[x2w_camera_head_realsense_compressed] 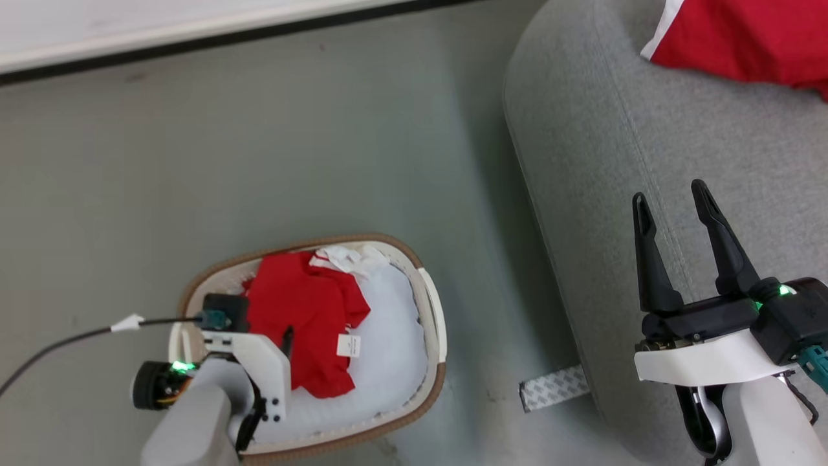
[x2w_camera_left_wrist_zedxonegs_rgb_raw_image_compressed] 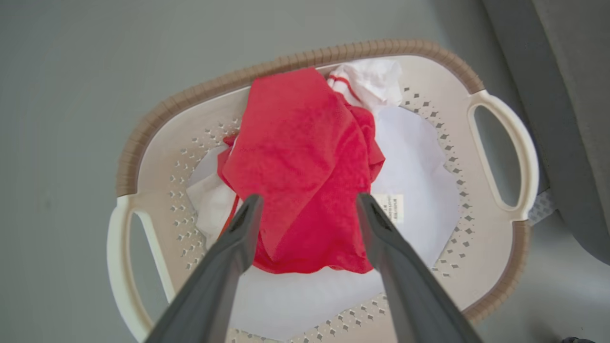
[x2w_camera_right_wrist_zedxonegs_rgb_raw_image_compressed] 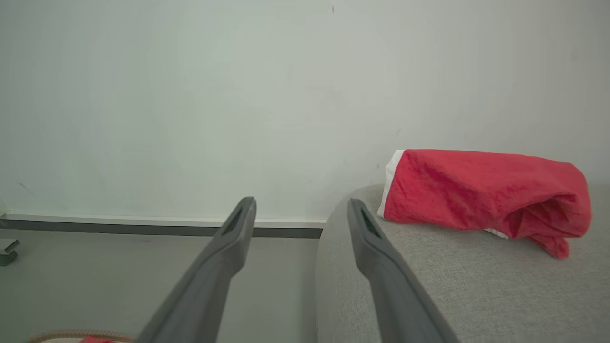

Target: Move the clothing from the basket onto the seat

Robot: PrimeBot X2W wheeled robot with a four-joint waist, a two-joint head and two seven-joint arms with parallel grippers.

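Left gripper (x2w_camera_left_wrist_zedxonegs_rgb_raw_image_compressed: 309, 197) wide, empty, over bright red fabric garment (x2w_camera_left_wrist_zedxonegs_rgb_raw_image_compressed: 295, 152) in oval cream plastic basket (x2w_camera_left_wrist_zedxonegs_rgb_raw_image_compressed: 162, 157) — light, floppy; pinch centre fold.

You have a smooth grey-green floor (x2w_camera_head_realsense_compressed: 259, 162) spreading out to the left of the sofa (x2w_camera_head_realsense_compressed: 647, 129), a large piece in light grey fabric with rounded edges and a stitched seam. Beyond the sofa's far end a plain white wall (x2w_camera_right_wrist_zedxonegs_rgb_raw_image_compressed: 238, 95) rises. Where it meets the floor you see a pale skirting board (x2w_camera_right_wrist_zedxonegs_rgb_raw_image_compressed: 143, 222) with a dark band under it. A short grey patterned strip (x2w_camera_head_realsense_compressed: 553, 387) lies flat on the floor, its end at the sofa's base. The light is soft and even, with a faint shadow on the floor just beside the sofa.
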